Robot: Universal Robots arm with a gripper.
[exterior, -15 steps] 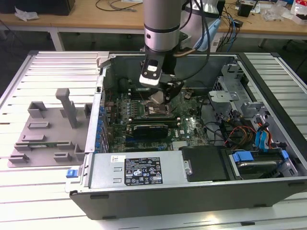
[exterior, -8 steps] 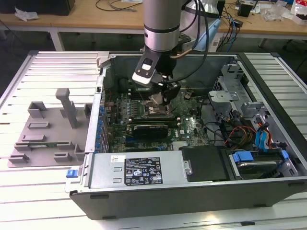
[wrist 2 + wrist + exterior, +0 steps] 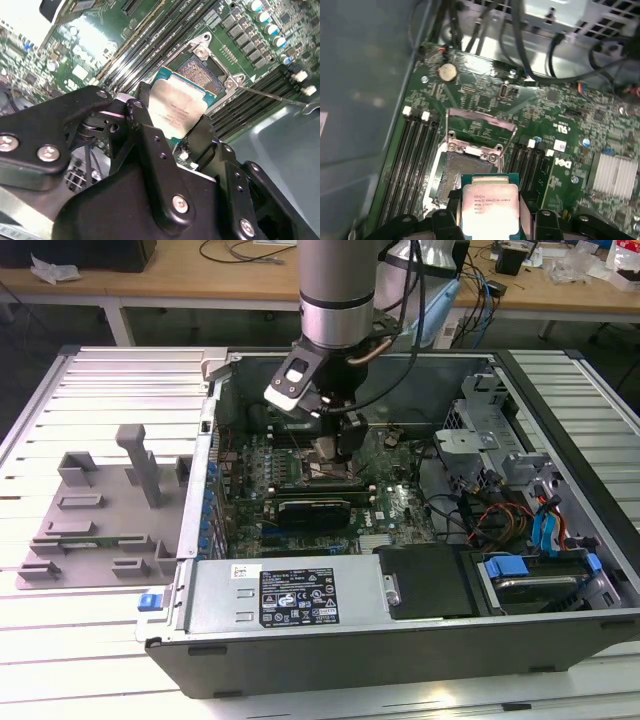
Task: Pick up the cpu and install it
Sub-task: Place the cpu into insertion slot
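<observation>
Gripper (image 3: 172,120) clamps the cpu (image 3: 490,206) by two opposite edges, holding it just above the open socket (image 3: 456,171).

Silvery cpu (image 3: 489,207) in gripper (image 3: 490,212), above socket (image 3: 462,172)

Black gripper (image 3: 171,119) clamps the silvery cpu (image 3: 175,102) by two edges, partly covering an open socket (image 3: 202,70) on a green motherboard (image 3: 95,55), memory slots (image 3: 142,42) either side
</observation>
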